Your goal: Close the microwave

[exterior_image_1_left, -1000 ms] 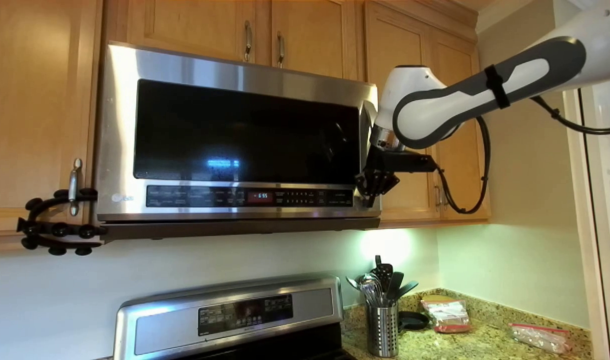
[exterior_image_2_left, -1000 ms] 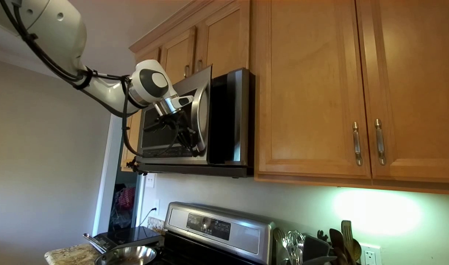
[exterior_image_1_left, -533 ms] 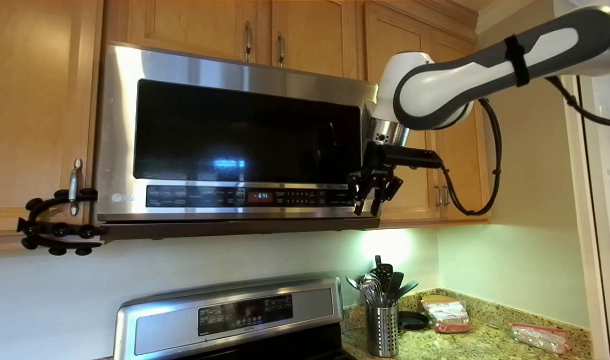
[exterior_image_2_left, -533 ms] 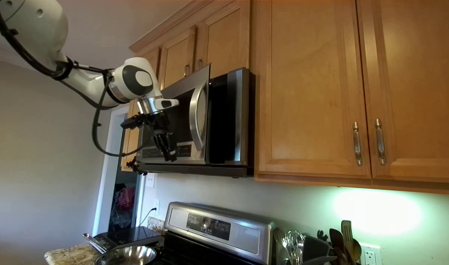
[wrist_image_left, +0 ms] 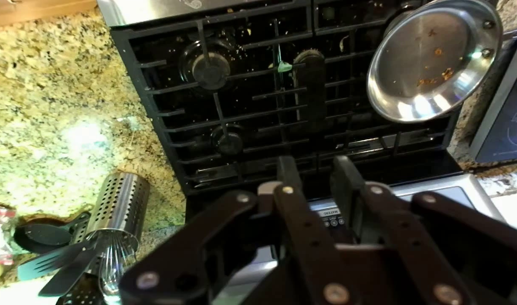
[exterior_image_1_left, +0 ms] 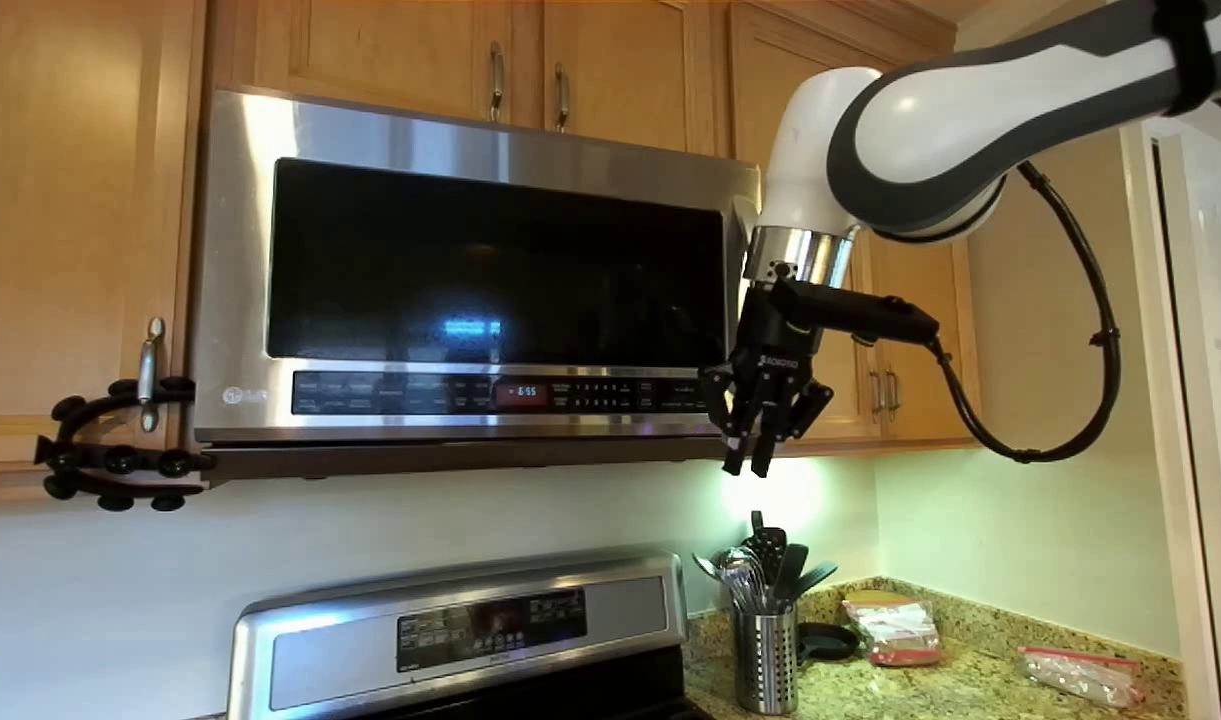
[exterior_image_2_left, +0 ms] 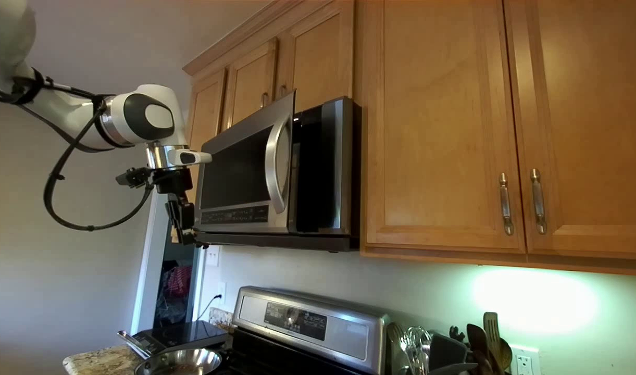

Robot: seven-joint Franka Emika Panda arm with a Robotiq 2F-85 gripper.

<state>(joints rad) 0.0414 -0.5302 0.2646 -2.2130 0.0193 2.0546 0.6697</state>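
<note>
The over-the-range microwave (exterior_image_1_left: 490, 270) hangs at twelve o'clock from the range (exterior_image_1_left: 465, 640). Its door (exterior_image_2_left: 239, 166) stands ajar, a dark gap between its free edge and the case (exterior_image_2_left: 340, 172). The Franka arm (exterior_image_1_left: 950, 140) comes in from between two and three o'clock and carries the tool (exterior_image_1_left: 747, 466), which points down, its jaws slightly parted and nothing between them. The bowed steel handle (exterior_image_2_left: 270, 165) is well apart from the tool, at two o'clock from it in an exterior view.

I take the step in hand to be lining up a push on the door. The next move probably calls for bringing the tool up to the door beside the handle and pressing until door and case meet.

The wrist view leaves the microwave out: from the tool, the granite counter (wrist_image_left: 72, 93) lies between nine and ten o'clock, a stainless-steel skillet (wrist_image_left: 432, 59) between one and two, and a perforated utensil holder (wrist_image_left: 120, 203) at nine. In an exterior view the clock display (exterior_image_1_left: 522, 393) reads 6:55, but the gap at the door's free edge does not show there.
</note>
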